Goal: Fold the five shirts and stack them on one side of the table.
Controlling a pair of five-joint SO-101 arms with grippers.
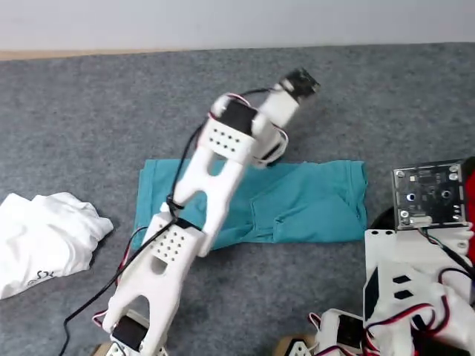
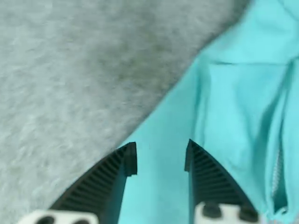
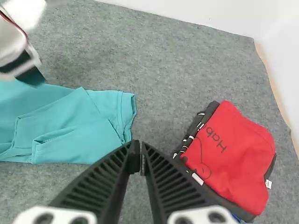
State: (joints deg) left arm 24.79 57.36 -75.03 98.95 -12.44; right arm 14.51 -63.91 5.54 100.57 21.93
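Observation:
A teal shirt (image 1: 297, 200) lies partly folded in the middle of the grey table, with its far edge (image 2: 224, 93) under my left gripper (image 2: 161, 158). That gripper is open, its two black fingers (image 2: 117, 170) straddling the cloth just above it; in the high view it (image 1: 272, 153) hangs over the shirt's far edge. A crumpled white shirt (image 1: 44, 241) lies at the left. A folded red shirt (image 3: 229, 154) tops a stack with a dark one beneath. My right gripper (image 3: 140, 156) is shut and empty, held above bare table between the teal shirt (image 3: 70, 121) and the stack.
Grey felt (image 1: 89, 111) covers the table, with bare room along the far side. The right arm's base and camera board (image 1: 430, 194) stand at the near right. The left arm's wrist (image 3: 16, 42) shows over the teal shirt.

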